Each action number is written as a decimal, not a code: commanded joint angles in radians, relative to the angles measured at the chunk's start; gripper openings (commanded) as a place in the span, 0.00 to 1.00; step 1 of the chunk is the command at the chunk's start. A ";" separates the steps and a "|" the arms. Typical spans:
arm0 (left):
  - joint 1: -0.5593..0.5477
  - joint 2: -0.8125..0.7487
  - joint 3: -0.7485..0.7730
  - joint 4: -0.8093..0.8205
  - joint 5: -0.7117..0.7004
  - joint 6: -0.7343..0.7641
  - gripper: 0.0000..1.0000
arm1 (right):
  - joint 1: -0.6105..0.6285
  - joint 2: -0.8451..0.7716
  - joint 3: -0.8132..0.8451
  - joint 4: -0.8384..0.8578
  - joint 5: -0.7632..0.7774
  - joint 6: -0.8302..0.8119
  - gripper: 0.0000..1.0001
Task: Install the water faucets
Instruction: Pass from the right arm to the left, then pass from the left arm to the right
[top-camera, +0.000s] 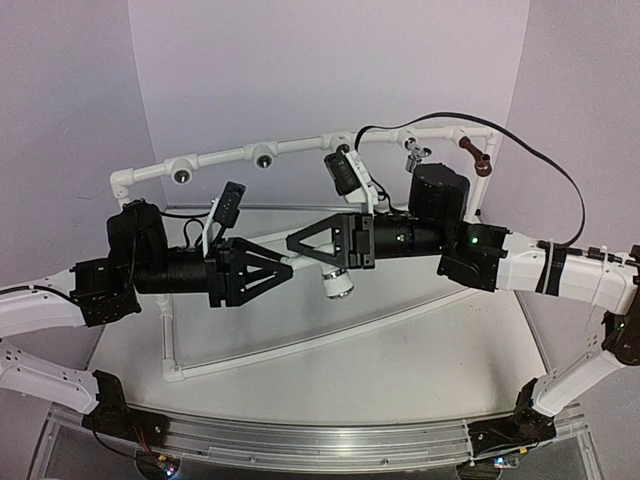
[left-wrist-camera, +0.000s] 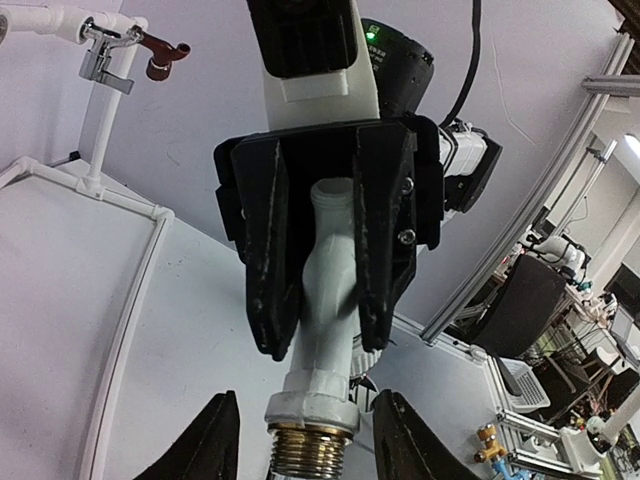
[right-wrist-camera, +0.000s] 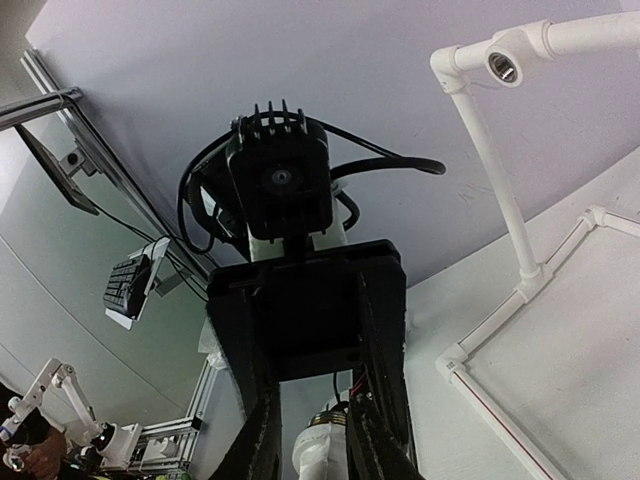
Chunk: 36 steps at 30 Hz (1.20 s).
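Observation:
My right gripper (top-camera: 296, 243) is shut on the white plastic water faucet (left-wrist-camera: 328, 290), clamping its body above the table. The faucet's ribbed knob (top-camera: 337, 284) shows below the gripper. Its brass threaded end (left-wrist-camera: 308, 452) points toward my left gripper (left-wrist-camera: 305, 445), which is open, a finger on each side of the thread with a gap on both sides. In the right wrist view the white faucet (right-wrist-camera: 322, 458) sits low between the black fingers. A silver faucet (top-camera: 415, 150) and a dark red-brown faucet (top-camera: 478, 156) sit on the white pipe frame (top-camera: 300, 146) at its right end.
Two tee sockets (top-camera: 183, 175) (top-camera: 264, 157) with dark round holes face out on the frame's left part. One socket (right-wrist-camera: 500, 66) also shows in the right wrist view. The frame's base pipes (top-camera: 175, 372) lie on the white table. A black cable (top-camera: 540, 150) arcs over the right arm.

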<state>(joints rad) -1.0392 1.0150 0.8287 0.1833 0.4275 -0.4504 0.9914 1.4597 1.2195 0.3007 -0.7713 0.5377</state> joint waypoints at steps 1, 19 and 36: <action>0.010 0.007 0.056 0.025 0.032 -0.009 0.37 | 0.010 0.011 0.058 0.087 -0.022 0.022 0.00; 0.032 -0.056 0.026 0.016 -0.046 0.029 0.00 | -0.029 -0.063 0.071 -0.176 -0.071 0.029 0.75; 0.035 -0.046 0.036 0.009 -0.039 0.028 0.00 | -0.029 0.045 0.170 -0.213 -0.229 0.031 0.33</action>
<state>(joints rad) -1.0126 0.9719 0.8360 0.1578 0.4043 -0.4347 0.9575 1.4940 1.3334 0.0801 -0.9263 0.5717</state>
